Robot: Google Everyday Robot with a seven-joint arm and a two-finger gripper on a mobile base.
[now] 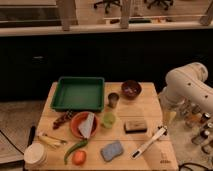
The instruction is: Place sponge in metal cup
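The sponge (pixel 112 150), a flat blue-grey pad, lies near the front edge of the wooden table (pixel 150 107). The metal cup (pixel 113 99), small and grey-silver, stands upright near the middle back, just right of the green tray. The robot's white arm (pixel 186 85) reaches in from the right. Its gripper (pixel 167 119) hangs over the table's right edge, well apart from both the sponge and the cup and holding nothing that I can see.
A green tray (pixel 78 93) sits at back left and a dark bowl (pixel 131 89) at back right. Between them and the sponge are a light green cup (pixel 108 120), a tan block (pixel 135 125) and an orange plate (pixel 75 125); along the front are a white brush (pixel 149 141), a green pepper (pixel 75 148) and a white tub (pixel 35 154).
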